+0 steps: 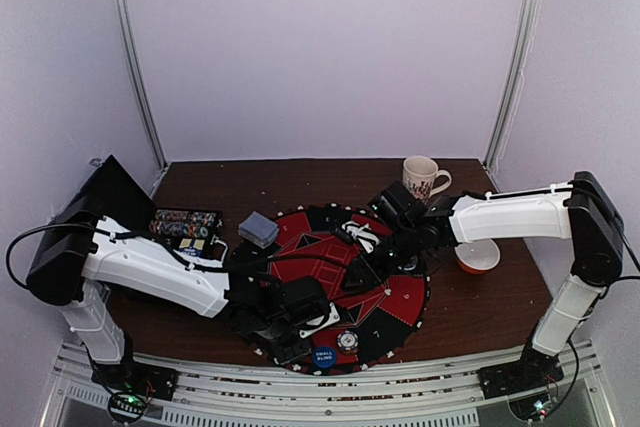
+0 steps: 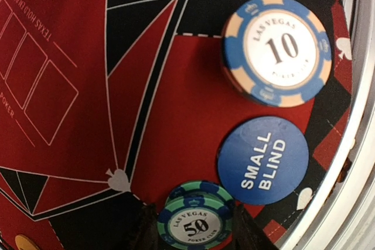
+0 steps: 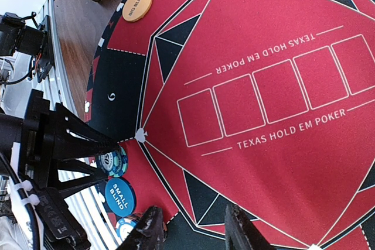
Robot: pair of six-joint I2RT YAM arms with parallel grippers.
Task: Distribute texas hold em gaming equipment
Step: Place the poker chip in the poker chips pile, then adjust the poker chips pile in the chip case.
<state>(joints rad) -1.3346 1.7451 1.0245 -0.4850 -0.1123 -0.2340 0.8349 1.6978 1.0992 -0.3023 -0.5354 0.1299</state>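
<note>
The left tool, partly closed, pinches the green 50 chips just beside the SMALL BLIND button. The stack of blue 10 chips lies on the button's other side. The right tool hangs part open and empty, apart from the button. A crooked release could tip the chips onto the button.

blue chip: LAS VEGAS 10 POKER CLUB; green chip: 50; blue button: SMALL BLIND; poker mat: TEXAS HOLD EM POKER.

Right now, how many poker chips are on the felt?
More than 2: a stack of blue 10 chips near the rim, green 50 chips flanked by the left end effector. Others may be hidden.
</note>
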